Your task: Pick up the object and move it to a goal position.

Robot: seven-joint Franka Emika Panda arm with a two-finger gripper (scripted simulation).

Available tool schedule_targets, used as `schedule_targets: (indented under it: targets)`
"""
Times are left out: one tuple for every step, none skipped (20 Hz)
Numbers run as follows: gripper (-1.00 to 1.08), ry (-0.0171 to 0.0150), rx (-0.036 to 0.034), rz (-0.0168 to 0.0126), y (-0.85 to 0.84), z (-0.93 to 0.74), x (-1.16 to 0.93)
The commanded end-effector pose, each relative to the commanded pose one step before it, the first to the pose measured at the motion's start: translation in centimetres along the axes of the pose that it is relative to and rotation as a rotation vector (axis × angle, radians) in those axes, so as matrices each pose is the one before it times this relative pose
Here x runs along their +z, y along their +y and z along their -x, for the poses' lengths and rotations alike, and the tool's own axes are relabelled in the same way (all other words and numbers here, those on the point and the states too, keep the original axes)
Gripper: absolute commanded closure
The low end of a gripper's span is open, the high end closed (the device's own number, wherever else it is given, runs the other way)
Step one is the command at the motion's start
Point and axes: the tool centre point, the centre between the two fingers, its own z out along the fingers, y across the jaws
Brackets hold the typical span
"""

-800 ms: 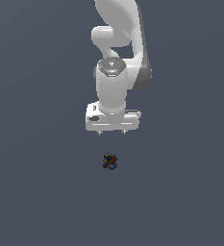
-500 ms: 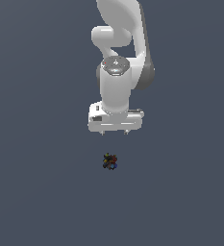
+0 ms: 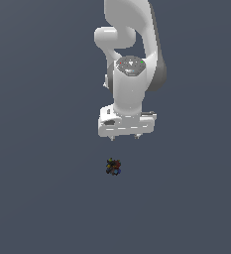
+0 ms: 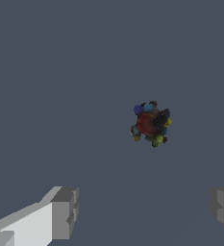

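The object is a tiny dark lump speckled with red, yellow, blue and green, lying on the flat grey surface. In the wrist view it shows in full, with a red centre. My white gripper hangs above and behind it, pointing down, well clear of it. Its jaws stand wide apart and hold nothing. In the wrist view the gripper shows two grey fingertips far apart, with the object beyond the gap between them.
The grey surface spreads flat all around. The white arm rises behind the gripper to the frame's top edge. Nothing else shows.
The gripper has shifted slightly toward the exterior view's right and a little lower. The object has not moved. The jaws stay apart.
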Motion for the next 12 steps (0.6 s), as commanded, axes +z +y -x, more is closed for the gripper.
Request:
schedule_targets:
  targets:
    - [-0.92,-0.00153,0.00639,-0.00013,0.142,-0.179,0.285]
    - [-0.92,-0.00086,0.00444,-0.00015,0.094,-0.129,0.186]
    - [-0.92,-0.00107,0.00537,-0.00015,0.117,-0.150,0.224]
    - [-0.92,-0.00126,0.00628,-0.00014,0.140,-0.171,0.261]
    - [-0.92,-0.00141,0.00703,-0.00012,0.156,-0.192,0.296]
    - [-0.92,-0.00155,0.00778,-0.00009,0.169,-0.214,0.334]
    - [-0.92,-0.00169,0.00851,-0.00004,0.181,-0.236,0.372]
    - [-0.92,-0.00185,0.00934,0.00003,0.200,-0.256,0.413]
    - [-0.92,-0.00204,0.01020,0.00012,0.221,-0.275,0.456]
    - [-0.92,-0.00220,0.01100,0.00023,0.237,-0.294,0.499]
    - [-0.92,-0.00237,0.01182,0.00036,0.255,-0.312,0.544]
    - [-0.92,-0.00252,0.01257,0.00052,0.269,-0.329,0.591]
